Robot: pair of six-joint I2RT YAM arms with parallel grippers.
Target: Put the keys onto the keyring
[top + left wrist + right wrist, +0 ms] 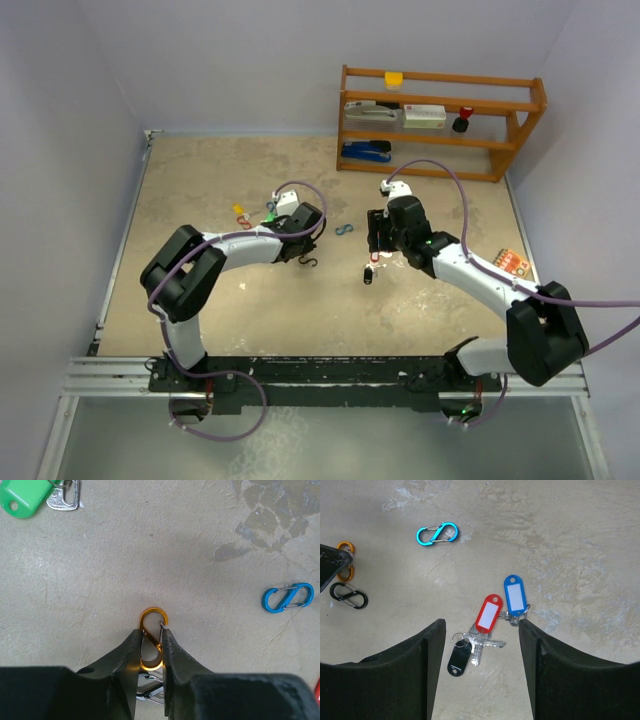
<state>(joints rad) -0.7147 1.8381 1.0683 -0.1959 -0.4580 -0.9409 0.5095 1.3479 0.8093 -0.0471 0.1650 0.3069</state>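
My left gripper (pixel 151 630) is shut on an orange S-shaped clip (pixel 153 616), pinching its middle just above the table. A black S-clip (pixel 349 596) lies right under it. My right gripper (pixel 481 622) is open and empty, hovering over a bunch of silver keys with a red tag (pixel 489 613), a blue tag (pixel 515 594) and a black fob (pixel 459 657). The bunch lies between its fingers, untouched. A green-tagged key (pixel 25 497) lies far left of the left gripper. A yellow tag (pixel 238 210) lies beside it in the top view.
A blue S-clip (pixel 344 230) lies between the two grippers, also in the left wrist view (pixel 287 597). A wooden shelf (pixel 440 120) with office items stands at the back right. An orange card (pixel 512 263) lies by the right arm.
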